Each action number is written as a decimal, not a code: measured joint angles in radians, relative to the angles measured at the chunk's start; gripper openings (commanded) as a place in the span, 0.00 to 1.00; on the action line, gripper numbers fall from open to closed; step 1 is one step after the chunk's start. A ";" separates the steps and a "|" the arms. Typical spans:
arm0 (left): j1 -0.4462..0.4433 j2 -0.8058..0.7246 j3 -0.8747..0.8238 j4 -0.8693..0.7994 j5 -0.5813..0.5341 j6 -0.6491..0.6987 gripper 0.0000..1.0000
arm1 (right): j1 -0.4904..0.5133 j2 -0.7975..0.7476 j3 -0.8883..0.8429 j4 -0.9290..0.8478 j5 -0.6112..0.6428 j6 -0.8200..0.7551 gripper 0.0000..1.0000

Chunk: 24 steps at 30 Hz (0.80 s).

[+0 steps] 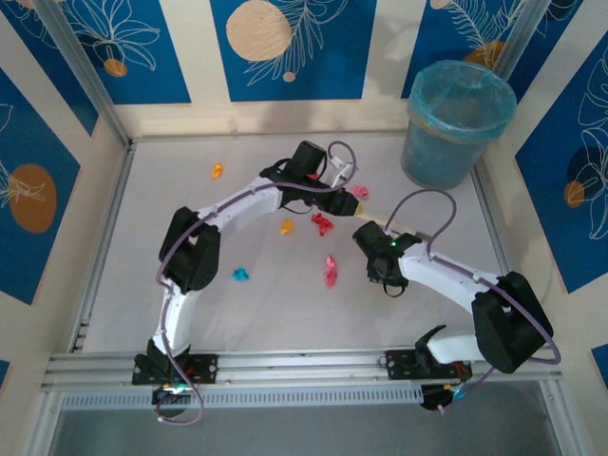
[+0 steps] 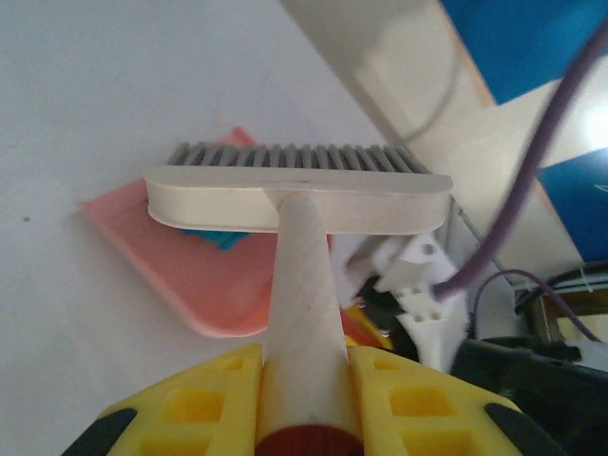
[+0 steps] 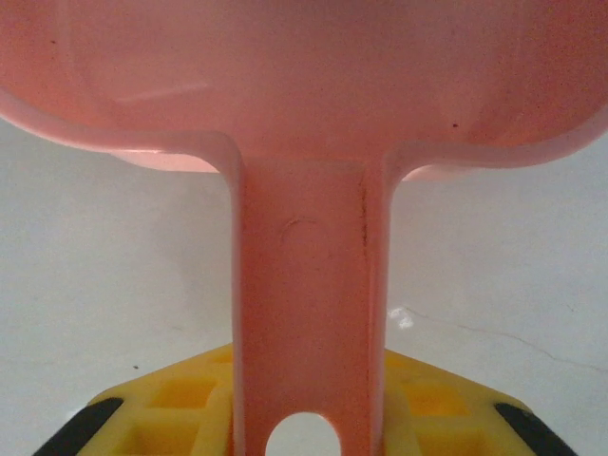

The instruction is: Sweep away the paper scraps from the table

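Paper scraps (image 1: 323,224) lie scattered over the white table (image 1: 123,285). Nearest the arm bases are a cyan wad (image 1: 240,275) and a pink wad (image 1: 331,271). A little further out sit a red wad (image 1: 321,226) and an orange wad (image 1: 286,226), and a second orange wad (image 1: 217,171) lies well apart near the back rail.

The right gripper (image 3: 304,418) has its jaws closed on the flat handle of the pink dustpan (image 3: 304,85), which it holds low over the table. Beyond it, the left gripper (image 2: 304,404) has its jaws clamped on the cream handle of a hand brush (image 2: 296,199). The bristles point down at the pan's far lip, and a cyan scrap (image 2: 214,237) shows on the pan just under the brush head.

The step in hand looks like brushing scraps into the pan. To do it well, press the pan's lip flat on the table so no wad slips beneath it. Draw the brush in short, light strokes straight towards the pan, since these wads look light and a hard flick would likely send them rolling. Work outward from the red and orange wads beside the pan. Keep the pan level on the way to the blue-lined bin (image 1: 458,123) at the far right corner.
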 measured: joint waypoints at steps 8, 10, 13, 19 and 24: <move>0.013 -0.174 -0.161 0.137 0.017 -0.073 0.00 | 0.030 -0.044 0.003 0.076 0.077 -0.077 0.00; 0.021 -0.209 -0.203 0.181 0.013 -0.099 0.00 | 0.033 -0.077 0.002 0.104 0.084 -0.109 0.00; 0.046 -0.261 -0.269 0.264 0.010 -0.155 0.00 | 0.037 -0.129 -0.006 0.160 0.096 -0.163 0.00; 0.117 -0.334 -0.441 0.501 -0.003 -0.306 0.00 | 0.039 -0.201 -0.034 0.243 0.111 -0.262 0.00; 0.184 -0.363 -0.572 0.766 -0.008 -0.477 0.00 | 0.039 -0.206 -0.029 0.246 0.119 -0.299 0.00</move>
